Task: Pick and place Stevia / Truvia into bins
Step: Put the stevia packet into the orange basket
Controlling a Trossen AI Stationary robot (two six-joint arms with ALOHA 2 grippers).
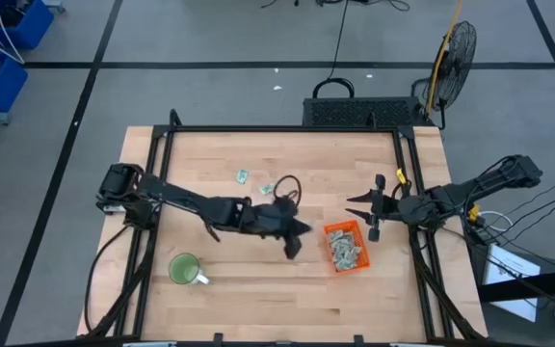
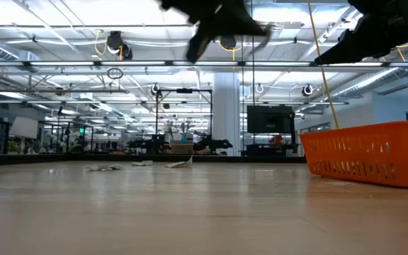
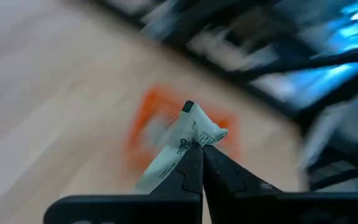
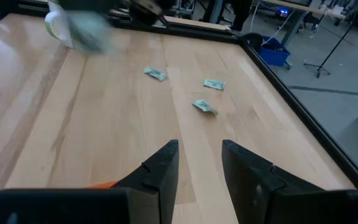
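The left tool (image 3: pixel 201 148) pinches one Stevia sachet (image 3: pixel 178 149) above the tabletop (image 1: pixel 258 289), just beside the orange tray (image 1: pixel 346 246); three more sachets (image 4: pixel 204 106) lie loose; the right tool (image 4: pixel 199 163) waits apart, fingers spread

Orange tray (image 1: pixel 346 247) right of table centre, pale sachets piled inside (image 1: pixel 344 251), one green-white sachet (image 3: pixel 182 144) pinched in left gripper (image 3: pixel 199 147) above table, three loose sachets (image 4: pixel 204 107) on bare wood.
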